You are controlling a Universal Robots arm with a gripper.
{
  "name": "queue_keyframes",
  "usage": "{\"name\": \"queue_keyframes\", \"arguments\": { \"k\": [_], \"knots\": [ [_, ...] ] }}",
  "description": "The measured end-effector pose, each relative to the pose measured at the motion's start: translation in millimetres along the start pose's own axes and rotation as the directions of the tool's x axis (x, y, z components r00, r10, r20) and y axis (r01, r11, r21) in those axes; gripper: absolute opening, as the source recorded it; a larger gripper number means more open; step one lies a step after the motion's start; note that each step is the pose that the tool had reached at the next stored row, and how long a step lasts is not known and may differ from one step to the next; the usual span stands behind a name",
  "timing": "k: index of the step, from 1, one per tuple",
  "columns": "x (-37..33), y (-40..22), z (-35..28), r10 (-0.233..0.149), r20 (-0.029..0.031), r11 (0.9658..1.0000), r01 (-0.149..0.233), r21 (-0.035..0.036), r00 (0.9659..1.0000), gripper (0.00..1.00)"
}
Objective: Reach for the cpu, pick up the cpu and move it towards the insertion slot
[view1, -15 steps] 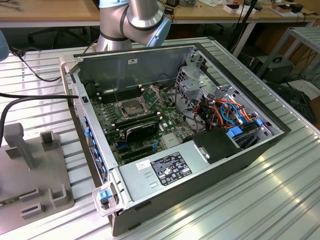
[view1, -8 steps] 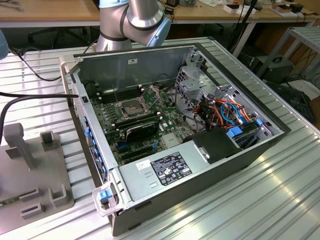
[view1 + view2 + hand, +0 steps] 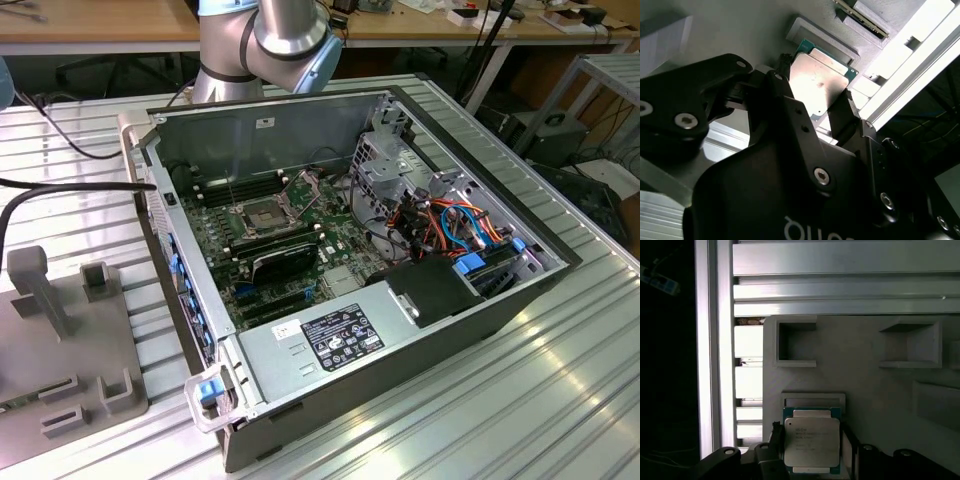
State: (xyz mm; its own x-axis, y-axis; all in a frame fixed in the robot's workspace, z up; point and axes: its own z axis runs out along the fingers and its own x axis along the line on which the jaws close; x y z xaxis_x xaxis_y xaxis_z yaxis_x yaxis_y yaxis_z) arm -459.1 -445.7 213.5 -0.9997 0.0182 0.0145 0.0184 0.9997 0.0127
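The cpu (image 3: 811, 442), a flat square chip with a dull silver face on a green edge, lies against a grey fixture plate (image 3: 865, 385). My black gripper (image 3: 811, 450) straddles it, one finger on each of two opposite sides and both pressed to the chip's edges. In the second wrist view the cpu (image 3: 819, 80) shines between the fingers (image 3: 782, 87) of the gripper (image 3: 814, 95). The insertion slot (image 3: 262, 214), a silvery frame around a dark centre, sits on the board inside the open computer case (image 3: 350, 250). The arm (image 3: 285, 35) stands behind the case.
A black card (image 3: 285, 262) stands just in front of the socket. Cables and a drive cage (image 3: 400, 175) fill the exterior view's right part of the case. A grey slotted fixture (image 3: 70, 340) lies on the ribbed aluminium table (image 3: 560, 380). Raised pockets (image 3: 795, 342) rise from the plate near the chip.
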Motion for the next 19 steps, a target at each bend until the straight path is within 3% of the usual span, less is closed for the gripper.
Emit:
{"name": "queue_keyframes", "arguments": {
  "k": [8,19],
  "knots": [
    [0.0,0.0,-1.6,0.000,-0.0004,1.0000,0.000,-0.0001,1.0000,0.55],
    [0.1,0.1,-10.7,0.000,-0.0020,1.0000,0.000,-0.0002,1.0000,0.55]
  ]
}}
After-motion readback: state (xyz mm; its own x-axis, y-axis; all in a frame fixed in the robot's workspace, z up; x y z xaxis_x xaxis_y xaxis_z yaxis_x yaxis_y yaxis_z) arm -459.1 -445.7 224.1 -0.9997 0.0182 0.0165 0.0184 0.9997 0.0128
